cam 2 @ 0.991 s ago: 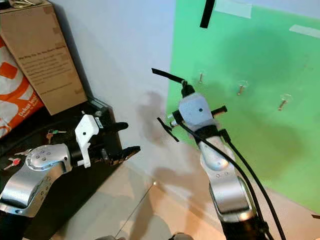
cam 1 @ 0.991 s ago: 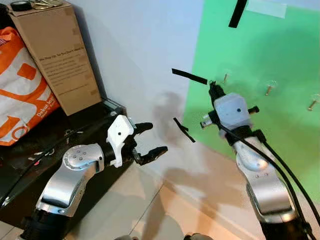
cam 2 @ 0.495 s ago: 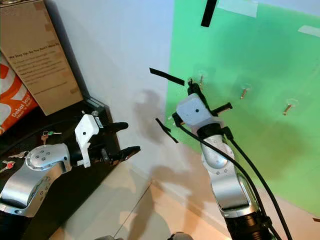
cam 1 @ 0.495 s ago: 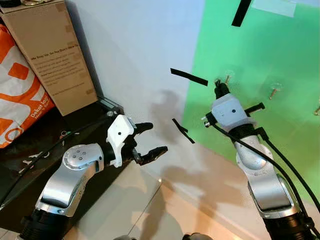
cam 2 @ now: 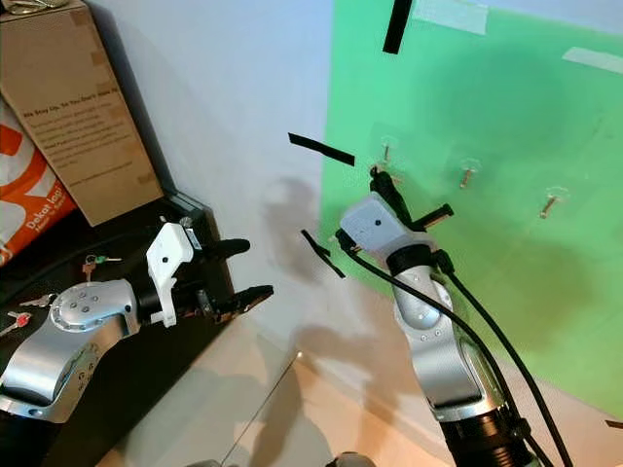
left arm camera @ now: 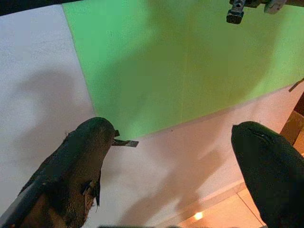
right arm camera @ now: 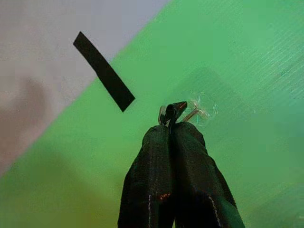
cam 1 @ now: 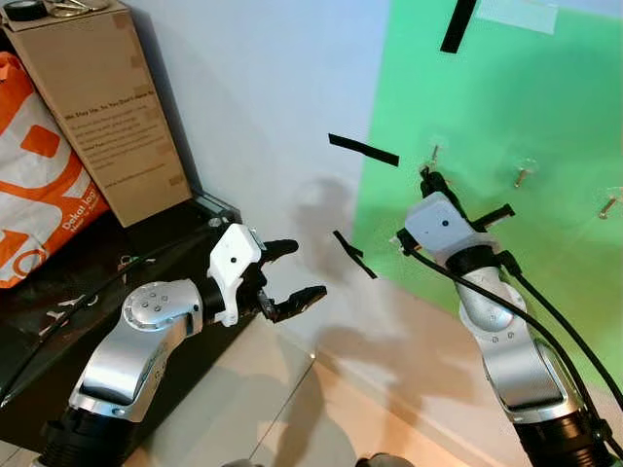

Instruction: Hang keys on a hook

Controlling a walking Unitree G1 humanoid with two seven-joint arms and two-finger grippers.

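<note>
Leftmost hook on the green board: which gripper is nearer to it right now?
Right. The right gripper is up at the leftmost hook, pinching a key ring beside it. The left gripper hangs open, low and off to the left, away from the green board.

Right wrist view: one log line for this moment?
phase: hanging | right end effector: shut on key ring, at leftmost hook on green board | left end effector: open, idle

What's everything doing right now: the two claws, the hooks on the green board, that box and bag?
Right gripper: shut on a key ring, raised at the leftmost hook.
Key ring: pinched at the fingertips, beside the hook.
Leftmost hook: nothing hanging on it yet.
Other two hooks: bare.
Left gripper: open, holding nothing.
Cardboard box: upright, closed.
Orange bag: leaning beside the box.
</note>
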